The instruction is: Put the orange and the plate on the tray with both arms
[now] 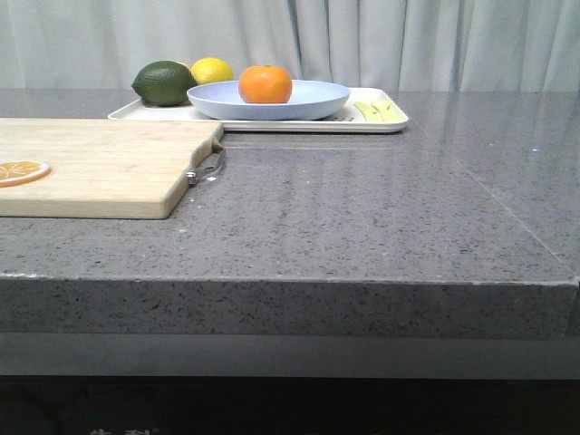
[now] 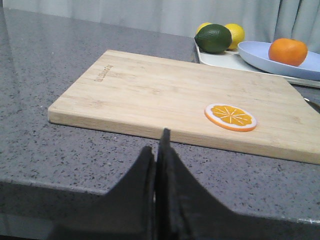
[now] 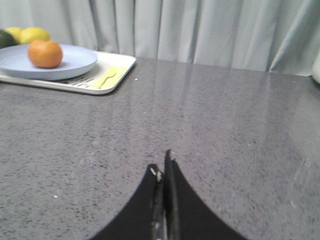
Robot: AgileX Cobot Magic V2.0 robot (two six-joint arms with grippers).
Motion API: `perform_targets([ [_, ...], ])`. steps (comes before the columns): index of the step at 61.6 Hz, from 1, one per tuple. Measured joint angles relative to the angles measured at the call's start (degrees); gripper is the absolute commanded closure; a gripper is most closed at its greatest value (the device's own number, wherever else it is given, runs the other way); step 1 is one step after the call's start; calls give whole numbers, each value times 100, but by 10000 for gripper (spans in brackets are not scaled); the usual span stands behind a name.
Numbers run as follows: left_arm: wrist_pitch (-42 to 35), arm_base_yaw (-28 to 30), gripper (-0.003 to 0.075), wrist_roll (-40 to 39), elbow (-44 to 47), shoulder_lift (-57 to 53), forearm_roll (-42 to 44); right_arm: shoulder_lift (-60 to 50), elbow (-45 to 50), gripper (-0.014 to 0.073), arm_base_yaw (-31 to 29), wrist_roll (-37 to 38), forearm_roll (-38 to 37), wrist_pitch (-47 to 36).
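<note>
**Orange and plate sit on the tray — job looks finished**

Both my grippers are clenched on nothing: my left gripper [image 2: 159, 150] hangs low before the wooden cutting board [image 2: 165, 97], my right gripper [image 3: 162, 175] over bare countertop [image 3: 210, 140]. Well ahead of both, the orange [image 1: 265, 84] rests in the plate [image 1: 308, 100], and the plate sits on the tray [image 1: 385, 122]. The tray also holds an avocado [image 1: 164, 82], a lemon [image 1: 212, 71] and pale yellow cutlery [image 1: 373, 111]. An orange slice [image 2: 230, 116] lies on the board — not my concern. I judge nothing is left.
</note>
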Motion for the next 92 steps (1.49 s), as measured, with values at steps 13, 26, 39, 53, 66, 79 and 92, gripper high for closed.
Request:
perform_targets([
  [13, -9, 0, 738, 4, 0, 0, 0, -323, 665, 664, -233, 0, 187, 12],
  [26, -9, 0, 738, 4, 0, 0, 0, -323, 668, 664, -233, -9, 210, 173],
  [39, -9, 0, 738, 4, 0, 0, 0, -323, 668, 664, -233, -9, 210, 215],
  [53, -9, 0, 738, 4, 0, 0, 0, -323, 668, 664, -233, -9, 210, 215],
  [66, -9, 0, 738, 13, 0, 0, 0, -323, 668, 664, -233, -9, 210, 215],
  [79, -9, 0, 738, 13, 0, 0, 0, -323, 668, 664, -233, -9, 210, 215],
  [92, -9, 0, 738, 13, 0, 0, 0, -323, 668, 664, -233, -9, 210, 215],
])
